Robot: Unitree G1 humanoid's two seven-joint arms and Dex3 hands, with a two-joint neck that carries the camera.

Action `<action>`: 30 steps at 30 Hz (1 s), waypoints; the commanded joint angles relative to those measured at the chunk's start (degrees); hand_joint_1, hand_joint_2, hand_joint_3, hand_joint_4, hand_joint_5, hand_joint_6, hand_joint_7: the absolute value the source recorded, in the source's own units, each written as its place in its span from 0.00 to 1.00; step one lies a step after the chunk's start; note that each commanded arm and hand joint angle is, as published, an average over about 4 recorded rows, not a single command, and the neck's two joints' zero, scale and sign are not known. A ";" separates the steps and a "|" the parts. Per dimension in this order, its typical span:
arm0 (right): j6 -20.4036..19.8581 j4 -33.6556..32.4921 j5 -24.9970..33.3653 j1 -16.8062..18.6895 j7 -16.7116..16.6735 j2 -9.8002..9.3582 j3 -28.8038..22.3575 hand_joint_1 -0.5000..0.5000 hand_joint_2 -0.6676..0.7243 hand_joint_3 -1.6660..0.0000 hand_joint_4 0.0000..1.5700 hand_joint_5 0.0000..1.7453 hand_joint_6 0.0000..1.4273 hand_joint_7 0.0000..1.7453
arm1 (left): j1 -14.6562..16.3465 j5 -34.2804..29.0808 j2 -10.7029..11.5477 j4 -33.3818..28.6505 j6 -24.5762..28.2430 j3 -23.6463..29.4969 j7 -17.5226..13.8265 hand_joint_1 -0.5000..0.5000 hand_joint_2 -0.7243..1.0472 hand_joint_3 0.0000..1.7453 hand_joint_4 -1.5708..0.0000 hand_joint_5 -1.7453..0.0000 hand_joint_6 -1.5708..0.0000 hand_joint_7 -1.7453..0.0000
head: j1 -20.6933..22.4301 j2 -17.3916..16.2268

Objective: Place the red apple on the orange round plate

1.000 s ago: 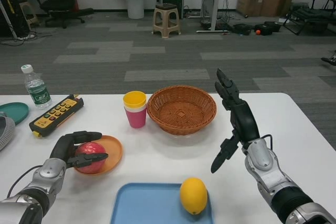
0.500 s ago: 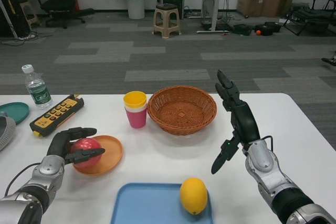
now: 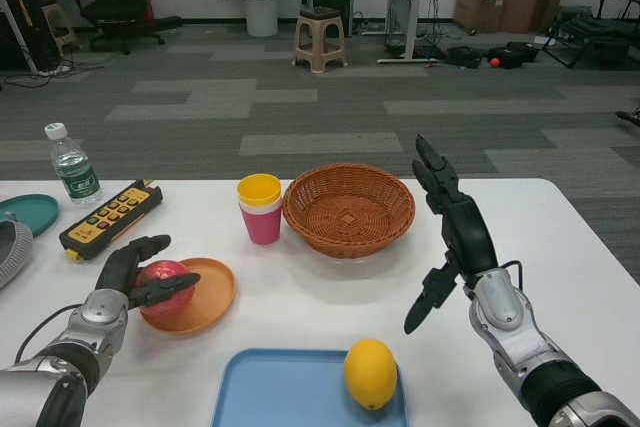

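Left hand (image 3: 135, 272) curls round apple (image 3: 165, 281) on orange plate (image 3: 205, 299), near left. Apple prob. firm, smooth, rolls; grip sides. Right hand (image 3: 450, 237) spread wide, empty.

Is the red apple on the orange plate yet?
Yes. The red apple sits on the orange plate, at its left side. The left hand is around the apple.

Left hand (image 3: 135, 272) fingers curled; right hand (image 3: 450, 232) raised, fingers spread.
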 commanded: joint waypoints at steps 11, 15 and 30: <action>-0.32 0.43 0.19 0.77 -0.43 -0.30 0.07 0.17 1.00 1.00 0.00 0.00 0.00 0.00 | 0.03 0.73 0.46 0.08 -2.73 -1.31 -0.18 0.00 1.00 0.05 1.00 0.88 0.94 1.00 | 0.06 -0.23; -0.32 0.56 0.15 0.77 -0.43 -0.21 0.09 0.17 1.00 1.00 0.00 0.00 0.00 0.00 | 0.12 1.19 0.46 0.08 -4.31 -1.38 -0.23 0.00 1.00 0.05 1.00 0.94 0.98 1.00 | 0.06 -0.34; -0.32 1.07 0.15 0.60 -0.43 -0.06 0.09 0.17 1.00 1.00 0.00 0.00 0.00 0.02 | 1.73 -7.73 0.42 -2.40 -18.70 2.75 -5.00 0.00 0.38 0.05 1.00 0.94 1.00 1.00 | -0.14 -0.70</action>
